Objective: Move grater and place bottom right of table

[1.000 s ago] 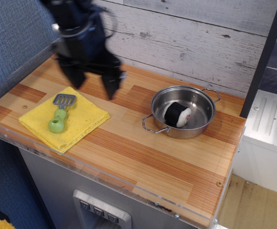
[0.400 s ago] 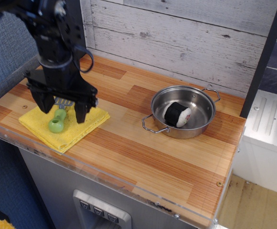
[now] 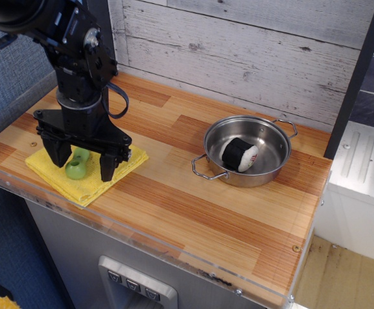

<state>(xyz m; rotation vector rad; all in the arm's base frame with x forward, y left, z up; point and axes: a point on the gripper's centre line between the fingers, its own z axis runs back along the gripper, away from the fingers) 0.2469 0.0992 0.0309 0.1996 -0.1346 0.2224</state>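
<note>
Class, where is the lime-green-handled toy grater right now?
The lime-green-handled toy grater lies on the yellow folded cloth at the table's left end, between the black gripper's open jaws.

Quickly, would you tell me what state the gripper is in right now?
Gripper: open, fingers straddling the grater on the yellow cloth, not holding it.

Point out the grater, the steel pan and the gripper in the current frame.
grater (image 3: 77,166): main camera view, on its lime-green handle, visible between the fingers.
steel pan (image 3: 273,143): main camera view, on the bare inner wall at right.
gripper (image 3: 82,161): main camera view, midway between the open fingertips.
</note>
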